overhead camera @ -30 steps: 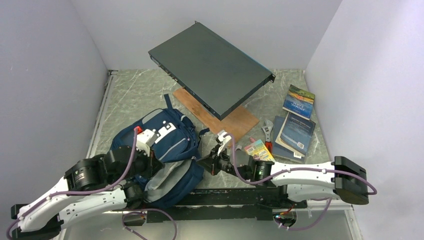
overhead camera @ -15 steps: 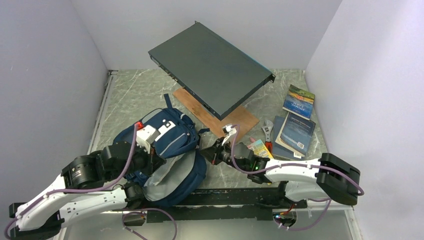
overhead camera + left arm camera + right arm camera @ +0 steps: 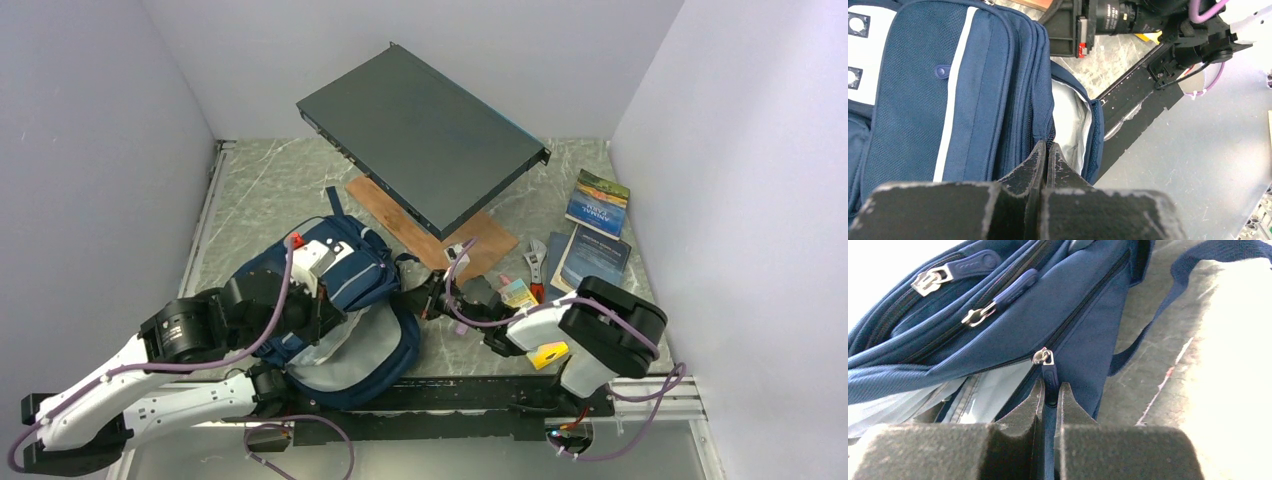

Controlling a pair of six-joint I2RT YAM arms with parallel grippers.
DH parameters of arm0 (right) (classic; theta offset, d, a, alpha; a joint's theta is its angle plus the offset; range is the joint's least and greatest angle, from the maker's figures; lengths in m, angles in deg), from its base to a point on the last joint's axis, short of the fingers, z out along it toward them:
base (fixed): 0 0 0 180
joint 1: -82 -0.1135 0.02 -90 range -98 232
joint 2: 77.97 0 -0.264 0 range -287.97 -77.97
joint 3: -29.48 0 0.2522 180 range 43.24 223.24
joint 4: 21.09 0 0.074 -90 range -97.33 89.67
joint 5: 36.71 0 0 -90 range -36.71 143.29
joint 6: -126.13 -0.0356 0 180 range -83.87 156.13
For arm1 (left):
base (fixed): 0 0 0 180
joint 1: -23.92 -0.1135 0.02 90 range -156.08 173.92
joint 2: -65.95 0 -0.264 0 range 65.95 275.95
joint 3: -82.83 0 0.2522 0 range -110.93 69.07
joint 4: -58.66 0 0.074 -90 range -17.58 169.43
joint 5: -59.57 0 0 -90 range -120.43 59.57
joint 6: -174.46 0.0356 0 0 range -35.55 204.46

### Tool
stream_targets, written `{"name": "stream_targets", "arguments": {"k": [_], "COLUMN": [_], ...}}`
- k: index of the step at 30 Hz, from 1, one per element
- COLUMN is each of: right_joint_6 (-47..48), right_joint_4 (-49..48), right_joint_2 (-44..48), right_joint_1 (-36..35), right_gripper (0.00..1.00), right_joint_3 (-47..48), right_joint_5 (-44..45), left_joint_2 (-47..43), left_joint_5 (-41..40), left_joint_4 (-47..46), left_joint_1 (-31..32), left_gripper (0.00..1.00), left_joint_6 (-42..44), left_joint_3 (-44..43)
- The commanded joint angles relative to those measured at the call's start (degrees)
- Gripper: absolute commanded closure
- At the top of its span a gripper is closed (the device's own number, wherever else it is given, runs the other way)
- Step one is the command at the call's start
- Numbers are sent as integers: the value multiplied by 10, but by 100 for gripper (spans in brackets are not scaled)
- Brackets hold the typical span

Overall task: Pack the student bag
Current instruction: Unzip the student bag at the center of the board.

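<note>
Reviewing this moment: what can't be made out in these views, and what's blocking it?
- Contents of the student bag: the left wrist view shows only a strip of grey lining; the bag's own panels hide the rest.
- The left gripper: shut at the bag's edge; whether fabric is pinched is unclear.
- Title on the far book: too small in the top view.
- The near book: partly behind the right arm.

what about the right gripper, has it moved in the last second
Yes, the right gripper shifted up the view, toward the wooden board.
</note>
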Motion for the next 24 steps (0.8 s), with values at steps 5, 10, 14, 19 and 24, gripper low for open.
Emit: {"name": "stream_targets", "arguments": {"k": [5, 10, 14, 19, 24], "right_joint_6": [-10, -4, -13, -7, 9], "right_joint_4": [-53, -74, -106, -70, -94], "right_joint_2": [-40, -54, -73, -97, -108], "right_joint_1": [54, 78, 88, 89, 89], "right_gripper": [100, 100, 100, 100, 100], "right_joint_3": [-9, -3, 5, 41, 42], "right_joint_5": [-47, -70, -56, 13, 87], "left_joint_2": [-4, -12, -2, 11, 48], "left_joint_5": [29, 42, 67, 79, 66], "left_joint_4": [-88, -109, -141, -182, -153], "left_joint_1": [-1, -1, -1, -1, -1], "left_gripper": [100, 100, 100, 100, 100], "left_joint_6": [-42, -48, -66, -67, -46], "left_joint_3": [-11, 7, 9, 16, -34]}}
